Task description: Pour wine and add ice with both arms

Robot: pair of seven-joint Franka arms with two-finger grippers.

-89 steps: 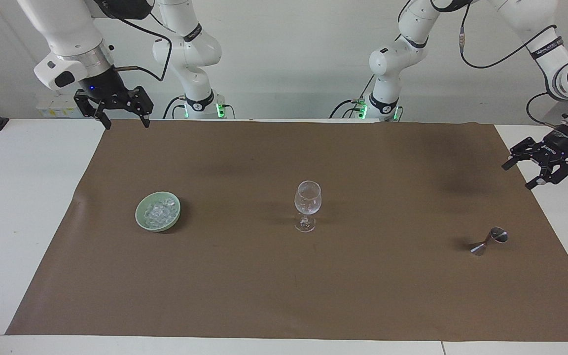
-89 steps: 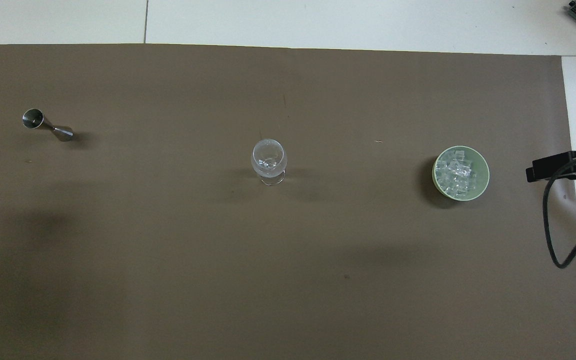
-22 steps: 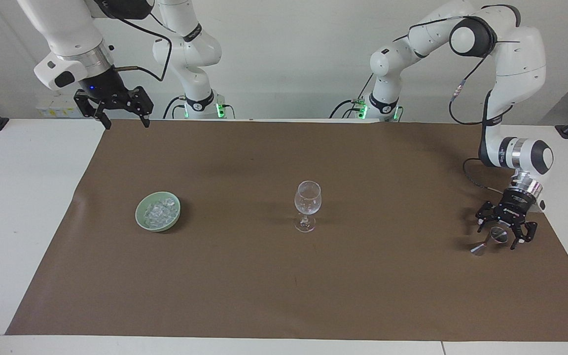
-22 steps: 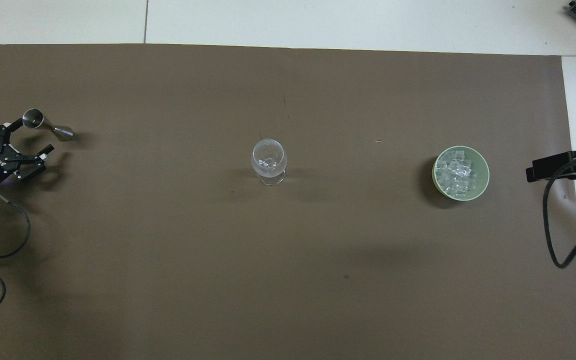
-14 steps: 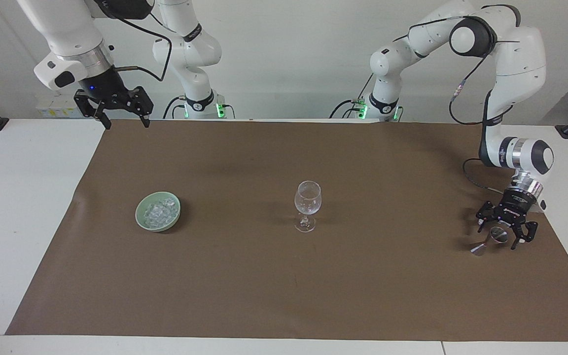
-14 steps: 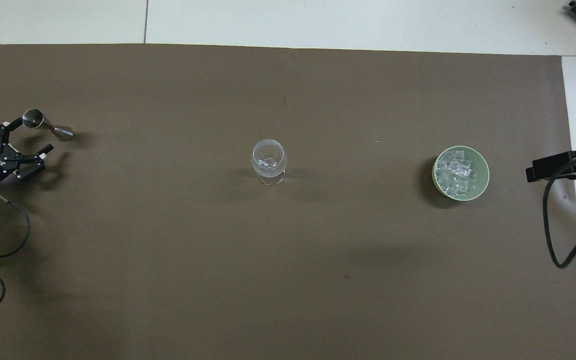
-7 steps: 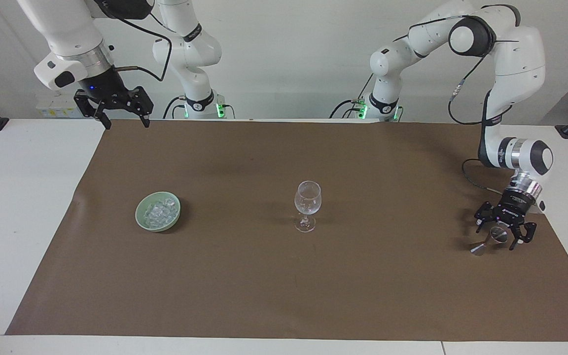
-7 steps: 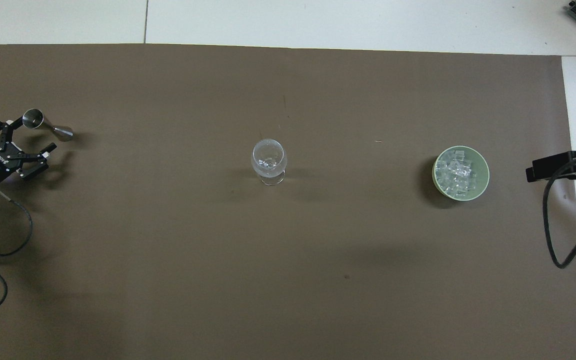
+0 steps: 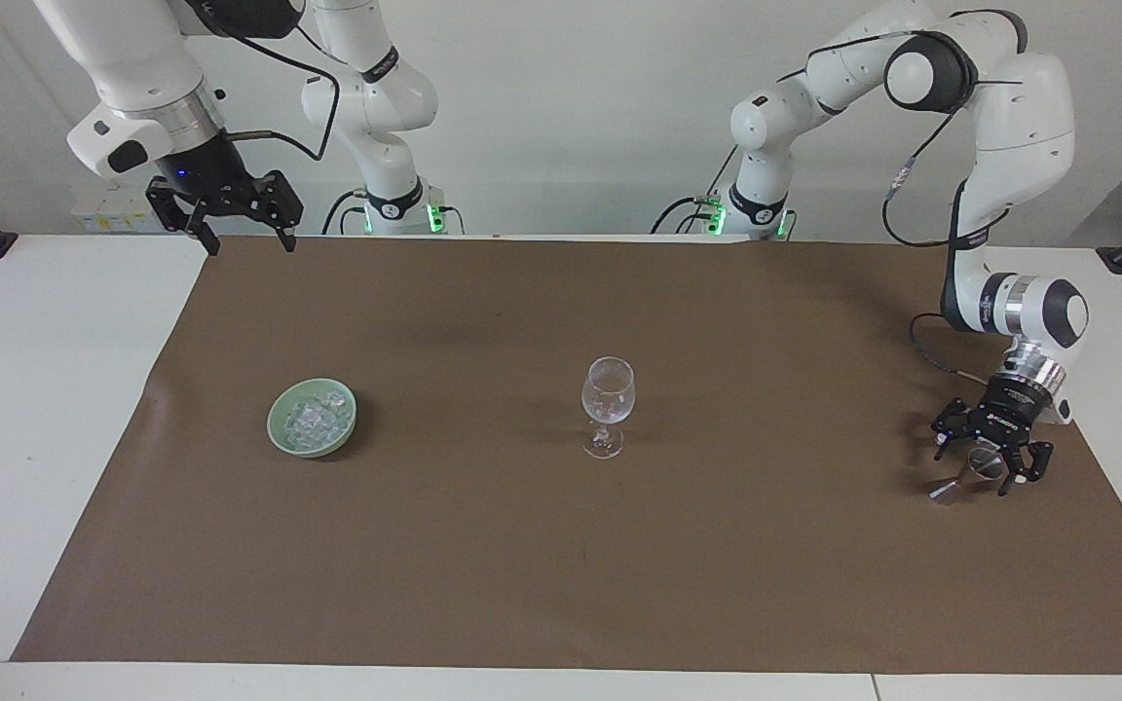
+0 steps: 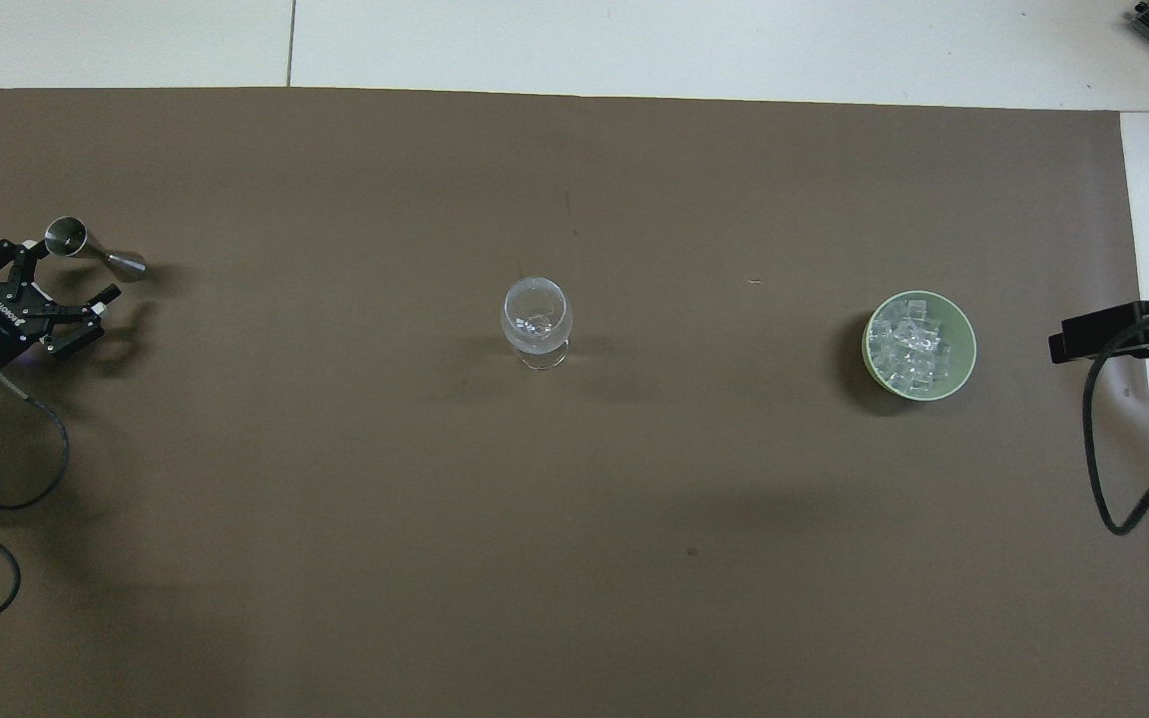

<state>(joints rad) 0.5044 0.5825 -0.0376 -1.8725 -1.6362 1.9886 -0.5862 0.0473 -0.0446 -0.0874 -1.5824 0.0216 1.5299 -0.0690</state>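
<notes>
Hovering my left hand (image 9: 986,469) spread around the jigger (image 9: 972,471), not yet pinching; right hand (image 9: 247,243) waits spread over the mat (image 9: 561,545) corner; ice (image 9: 316,419) untouched.

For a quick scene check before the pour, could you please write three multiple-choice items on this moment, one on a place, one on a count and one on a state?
1. Where does the metal jigger stand?
A. Toward the left arm's end of the brown mat
B. In the green bowl
C. Touching the wine glass

2. How many stemmed glasses are on the mat?
A. None
B. One
C. Three

3. How is the left gripper?
A. Shut on the wine glass
B. Open around the jigger's top
C. Raised over the bowl

Answers:
1. A, the jigger stands by that end, well apart from the wine glass and the green bowl.
2. B, a single wine glass stands mid-mat.
3. B, its fingers are spread either side of the jigger's upper cup; the right gripper waits open over the mat's corner, away from the ice.
</notes>
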